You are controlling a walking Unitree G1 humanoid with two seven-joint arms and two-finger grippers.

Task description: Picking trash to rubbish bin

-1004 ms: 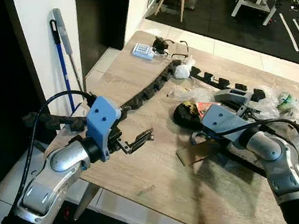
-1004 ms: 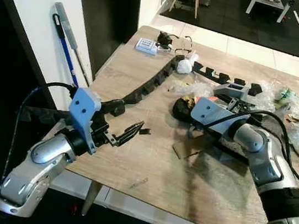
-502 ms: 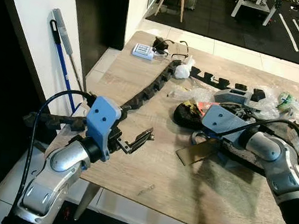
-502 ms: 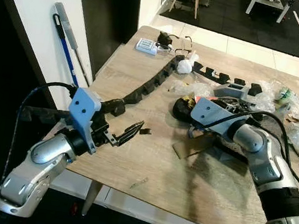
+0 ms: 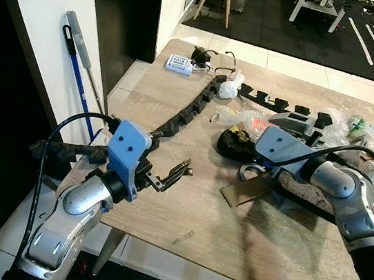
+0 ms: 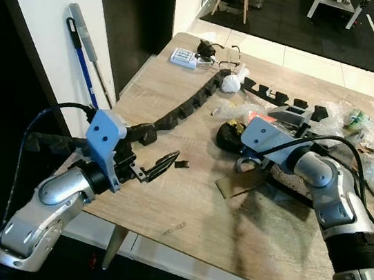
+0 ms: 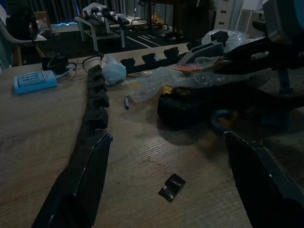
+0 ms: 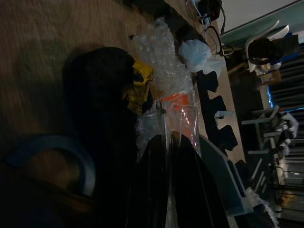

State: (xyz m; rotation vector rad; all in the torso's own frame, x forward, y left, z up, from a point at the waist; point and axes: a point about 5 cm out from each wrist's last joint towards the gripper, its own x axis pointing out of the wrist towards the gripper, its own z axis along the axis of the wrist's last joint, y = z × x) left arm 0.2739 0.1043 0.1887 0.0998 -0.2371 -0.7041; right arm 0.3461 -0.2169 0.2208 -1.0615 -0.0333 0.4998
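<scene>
Wood-grain table [image 5: 179,97] stands beside a white wall, with a mop [image 5: 78,69] leaning against that wall off the table's left edge. Using the black bowl-shaped item [image 5: 232,143] near the table's middle as the landmark: a long black segmented strip [image 5: 188,109] runs from its left side back toward a small blue-and-white box [image 5: 179,64] and a pair of glasses [image 5: 215,66] at the far end. A crumpled white wad [image 5: 228,88] lies behind the bowl-shaped item, and clear plastic wrap [image 8: 164,61] with orange and yellow scraps sits against its far side. A brown flat card [image 5: 246,189] lies on the table just in front of it.

The right gripper [image 8: 166,156] is just right of the black item, its 2 fingers pressed together on a strip of clear plastic film [image 8: 175,118]. The left gripper [image 5: 175,173] hovers over the table's near-left part, well left of the black item, fingers spread apart and empty, with a small black chip [image 7: 172,186] on the wood between them.
</scene>
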